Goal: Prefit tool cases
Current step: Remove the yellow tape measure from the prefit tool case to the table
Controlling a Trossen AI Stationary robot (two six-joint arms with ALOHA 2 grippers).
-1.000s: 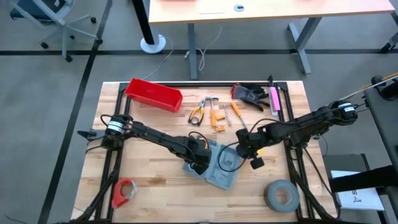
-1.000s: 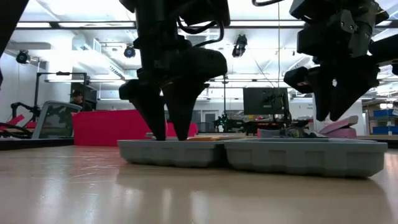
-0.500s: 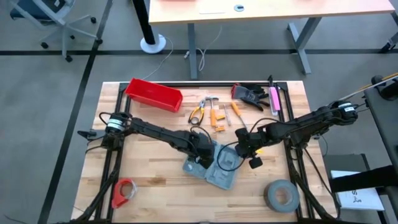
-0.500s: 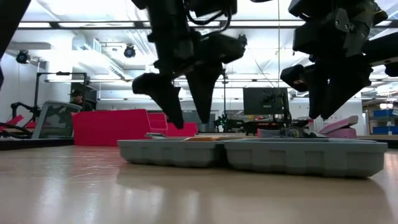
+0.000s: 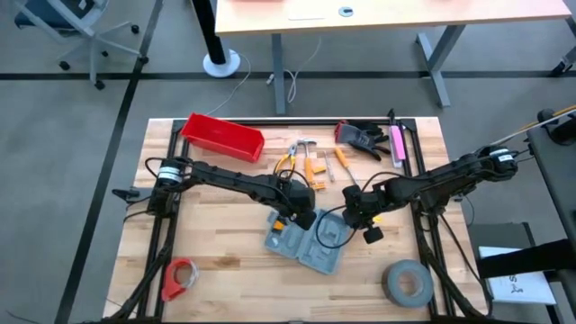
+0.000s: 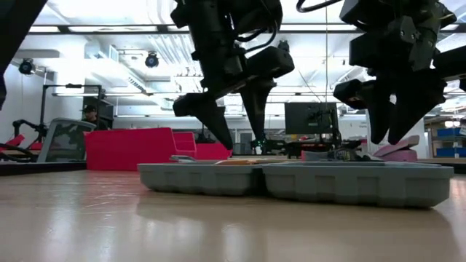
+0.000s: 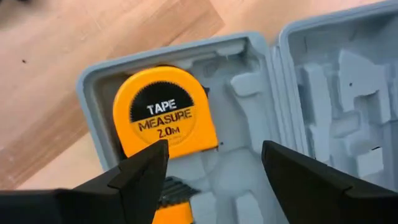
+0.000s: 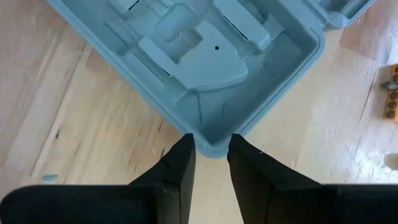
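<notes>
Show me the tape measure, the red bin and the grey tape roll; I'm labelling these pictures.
tape measure (image 7: 163, 115): left wrist view, on its round black label.
red bin (image 5: 221, 137): high view, on its long side wall.
grey tape roll (image 5: 397, 288): high view, on the roll's band, not the hole.

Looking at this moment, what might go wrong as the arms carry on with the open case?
The right gripper straddles a corner of the tool case; a nudge may slide it. The tape measure sits in its recess under the open left gripper, which could catch it.
</notes>
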